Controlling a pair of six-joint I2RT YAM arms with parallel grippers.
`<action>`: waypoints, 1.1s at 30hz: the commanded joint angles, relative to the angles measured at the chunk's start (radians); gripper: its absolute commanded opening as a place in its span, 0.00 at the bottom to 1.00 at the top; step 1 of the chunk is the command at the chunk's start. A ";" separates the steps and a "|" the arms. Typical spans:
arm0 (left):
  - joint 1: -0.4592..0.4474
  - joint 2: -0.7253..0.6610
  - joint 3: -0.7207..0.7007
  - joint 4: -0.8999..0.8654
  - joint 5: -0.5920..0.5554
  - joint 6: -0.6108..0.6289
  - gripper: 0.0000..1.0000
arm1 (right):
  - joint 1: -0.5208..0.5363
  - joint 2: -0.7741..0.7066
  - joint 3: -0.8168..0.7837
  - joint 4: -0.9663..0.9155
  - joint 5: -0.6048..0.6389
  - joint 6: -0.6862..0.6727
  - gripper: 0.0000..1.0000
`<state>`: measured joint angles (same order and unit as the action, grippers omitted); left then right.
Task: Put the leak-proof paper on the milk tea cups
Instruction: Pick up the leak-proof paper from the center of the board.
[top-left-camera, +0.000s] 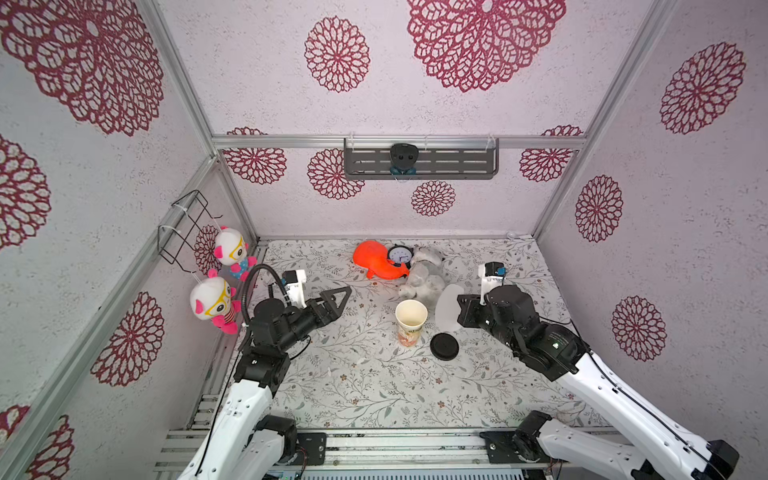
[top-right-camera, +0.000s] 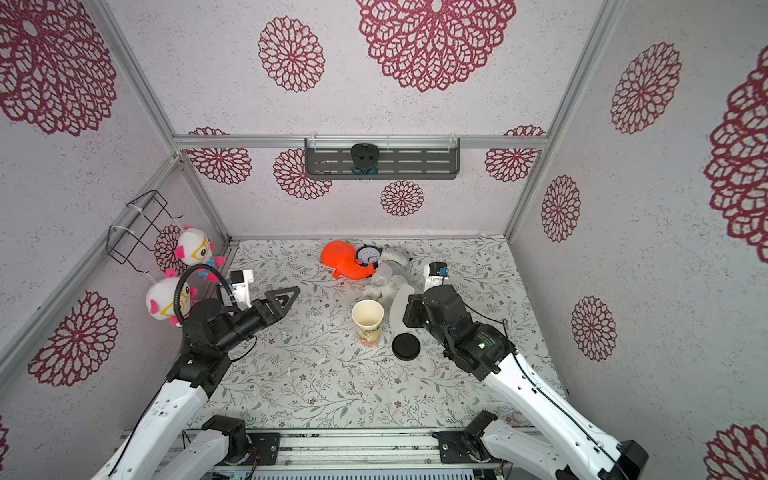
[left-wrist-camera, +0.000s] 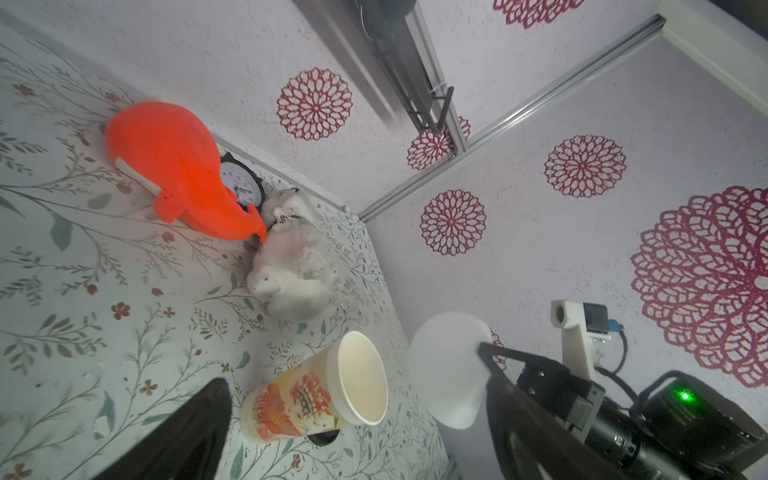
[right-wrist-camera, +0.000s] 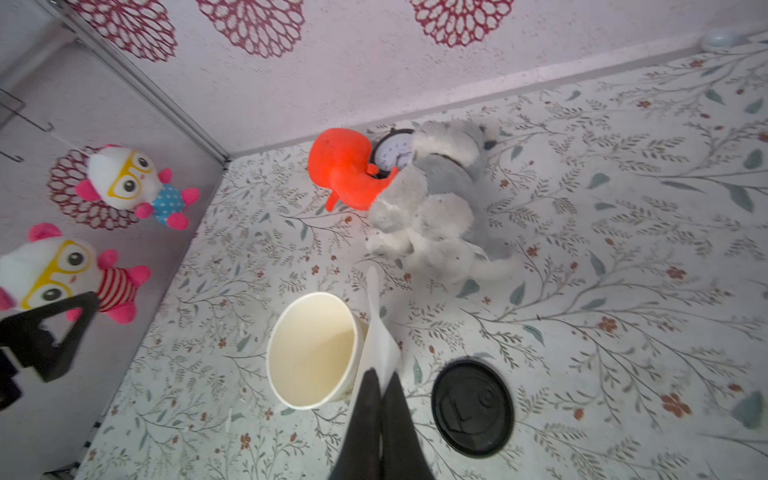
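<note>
Floral table cover (top-left-camera: 374, 390): black lid (right-wrist-camera: 473, 409) lies on it.
Right gripper (right-wrist-camera: 381, 380): jaws closed on leak-proof paper (right-wrist-camera: 380, 336) edge — sheet raised beyond the tips.
Milk tea cup (right-wrist-camera: 311, 353): upright, uncovered, just beside those jaws.
Left gripper (top-left-camera: 334, 303): jaws wide, empty.

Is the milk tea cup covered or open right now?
Open. The cup shows its bare cream inside; the leak-proof paper is beside it, held on edge in the shut right gripper.

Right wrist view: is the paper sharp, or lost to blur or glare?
Right wrist view: paper edge-on, sharp; right gripper pinching it: dark close-up blur. Left wrist view: paper face-on, soft, no glare. In a top view: paper pale on pale cloth, low contrast.
</note>
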<state>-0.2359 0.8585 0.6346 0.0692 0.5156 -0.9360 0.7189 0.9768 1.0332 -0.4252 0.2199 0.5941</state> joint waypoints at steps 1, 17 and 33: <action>-0.101 0.084 0.073 0.020 -0.020 0.026 0.96 | -0.007 0.047 0.031 0.176 -0.118 -0.029 0.00; -0.251 0.449 0.258 0.105 0.034 0.069 0.75 | -0.008 0.110 -0.025 0.430 -0.306 -0.002 0.00; -0.254 0.461 0.198 0.325 0.129 -0.035 0.69 | -0.027 0.122 -0.082 0.582 -0.409 0.033 0.00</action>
<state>-0.4847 1.3285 0.8467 0.3401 0.6132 -0.9512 0.7033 1.1011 0.9501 0.0788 -0.1509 0.6056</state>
